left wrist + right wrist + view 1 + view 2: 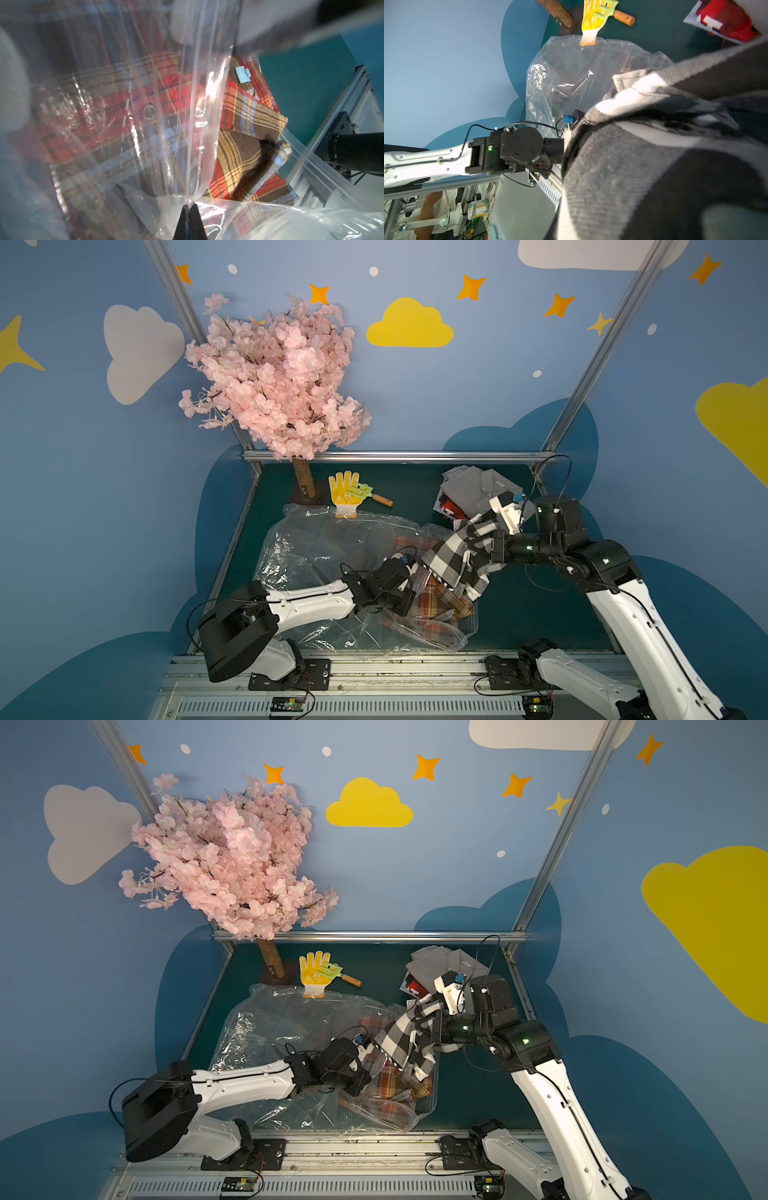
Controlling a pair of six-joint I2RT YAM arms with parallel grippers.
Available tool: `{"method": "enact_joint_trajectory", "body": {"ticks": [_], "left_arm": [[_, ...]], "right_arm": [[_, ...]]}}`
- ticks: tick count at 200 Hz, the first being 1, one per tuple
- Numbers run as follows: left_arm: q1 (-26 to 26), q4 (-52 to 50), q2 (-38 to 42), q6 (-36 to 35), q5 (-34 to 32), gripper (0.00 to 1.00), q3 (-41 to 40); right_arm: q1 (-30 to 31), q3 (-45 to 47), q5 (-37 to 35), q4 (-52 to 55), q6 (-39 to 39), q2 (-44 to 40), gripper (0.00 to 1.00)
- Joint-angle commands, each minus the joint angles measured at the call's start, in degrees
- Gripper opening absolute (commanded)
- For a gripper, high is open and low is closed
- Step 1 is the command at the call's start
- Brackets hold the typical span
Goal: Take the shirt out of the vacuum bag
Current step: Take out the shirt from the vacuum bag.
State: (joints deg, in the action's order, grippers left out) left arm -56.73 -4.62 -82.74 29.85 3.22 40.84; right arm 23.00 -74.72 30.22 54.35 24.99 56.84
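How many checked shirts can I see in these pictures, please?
2. The black-and-white checked shirt hangs from the right gripper. The orange-red plaid shirt lies at the mouth of the vacuum bag, partly inside it. More may be hidden under them.

Left hand [189, 209] pinched shut, forearm low; right hand [498, 543] clamped, wrist raised.

1. A robot lab cell: two arms [307, 601] are bolted to an aluminium rail [374, 672] inside a frame of metal posts [598, 348].
2. It is dressed as a set: blue walls [457, 385] with cloud [409, 325] and star [319, 294] decals, and a fake blossom tree [274, 373].
3. The right wrist view shows a person [428, 207] behind the rail.
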Motion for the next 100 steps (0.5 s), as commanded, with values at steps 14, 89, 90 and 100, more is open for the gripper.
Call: {"method": "enact_joint_trajectory", "body": {"ticks": [14, 89, 90, 100], "left_arm": [[0.6, -2.6, -0.8, -0.3, -0.6, 0.03, 1.3], [1.0, -3.7, 0.0, -0.5, -1.0, 0.03, 1.3], [1.0, -3.7, 0.0, -0.6, -1.0, 0.03, 1.2], [1.1, -3.9, 0.2, -0.6, -1.1, 0.03, 1.2]], "right_arm": [[-2.4, -9.6, 5.0, -1.3, -1.9, 4.7, 0.0], [-8.3, -31.9, 13.3, -1.6, -5.2, 27.0, 0.0], [-8.4, -32.3, 13.3, -1.5, -5.3, 27.3, 0.0], [-8.7, -36.4, 13.9, -0.3, -6.3, 30.5, 0.0]]}}
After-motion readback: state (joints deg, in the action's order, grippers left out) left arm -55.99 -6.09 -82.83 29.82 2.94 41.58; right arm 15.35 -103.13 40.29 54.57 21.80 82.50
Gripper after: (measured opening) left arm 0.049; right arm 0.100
